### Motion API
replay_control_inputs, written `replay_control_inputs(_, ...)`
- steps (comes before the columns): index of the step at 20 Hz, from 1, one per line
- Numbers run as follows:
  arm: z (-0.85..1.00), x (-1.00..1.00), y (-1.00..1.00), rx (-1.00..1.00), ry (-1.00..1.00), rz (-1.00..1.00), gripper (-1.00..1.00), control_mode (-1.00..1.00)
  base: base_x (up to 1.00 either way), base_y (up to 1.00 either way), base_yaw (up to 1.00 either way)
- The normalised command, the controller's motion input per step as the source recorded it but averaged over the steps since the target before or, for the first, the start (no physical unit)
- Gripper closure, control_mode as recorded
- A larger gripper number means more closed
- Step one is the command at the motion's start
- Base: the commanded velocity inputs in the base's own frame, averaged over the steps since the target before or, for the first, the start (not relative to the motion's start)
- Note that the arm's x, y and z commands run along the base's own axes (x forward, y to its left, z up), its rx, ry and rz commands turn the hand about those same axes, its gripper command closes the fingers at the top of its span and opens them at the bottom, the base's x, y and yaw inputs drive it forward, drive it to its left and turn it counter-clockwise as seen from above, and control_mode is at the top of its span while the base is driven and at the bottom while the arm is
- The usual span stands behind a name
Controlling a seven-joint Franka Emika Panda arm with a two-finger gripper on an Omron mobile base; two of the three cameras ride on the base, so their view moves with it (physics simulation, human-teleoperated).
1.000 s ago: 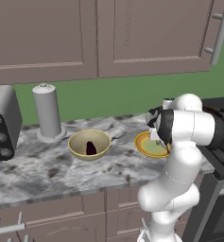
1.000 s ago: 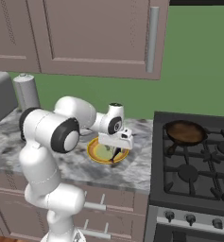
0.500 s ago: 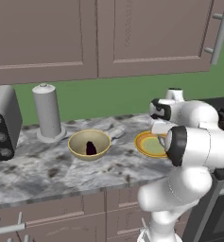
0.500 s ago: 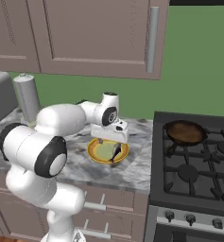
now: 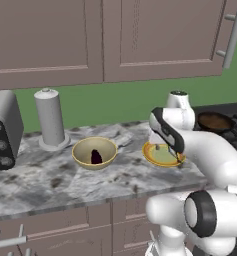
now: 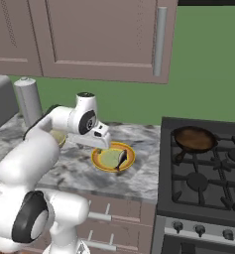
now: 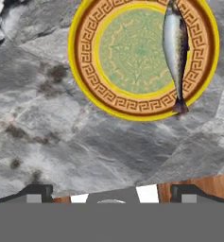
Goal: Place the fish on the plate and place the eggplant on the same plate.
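Note:
The plate (image 7: 87,80), orange-yellow at the rim and pale green in the centre, lies on the marble counter. The silvery fish (image 7: 175,47) rests along one side of it, its tail on the rim. My gripper (image 7: 111,197) hovers over the counter just off the plate's edge, open and holding nothing. In the right base view the hand (image 6: 99,139) hangs above the plate's (image 6: 100,161) left rim, with the fish (image 6: 121,158) on the right. The dark purple eggplant (image 5: 96,156) sits inside the tan bowl (image 5: 82,150), left of the plate (image 5: 151,155).
A paper towel roll (image 5: 50,117) and a toaster (image 5: 1,131) stand at the back left. To the right is the stove (image 6: 208,173) with a dark brown pan (image 6: 193,139). Wall cabinets (image 5: 105,35) hang overhead. The counter's front edge is close.
The arm has swung round and the hand has drawn back off the plate's centre to its bowl-side edge. The fish stays on the plate; the eggplant has not moved.

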Motion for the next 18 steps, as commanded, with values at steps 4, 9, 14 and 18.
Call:
replay_control_inputs(4, 0.64, -0.53, 0.64, 0.0, -0.16, -0.02, -1.0, -1.0, 0.0, 0.0, 0.0)
replay_control_inputs(9, 0.39, -0.31, 0.62, 0.0, -0.17, -0.05, -1.0, -1.0, 0.0, 0.0, 0.0)
replay_control_inputs(14, 0.39, -0.01, 0.76, -0.01, -0.05, -0.02, -1.0, -1.0, 0.0, 0.0, 0.0)
replay_control_inputs(18, 0.29, 0.2, 0.62, -0.03, 0.04, 0.0, -1.0, -1.0, 0.0, 0.0, 0.0)
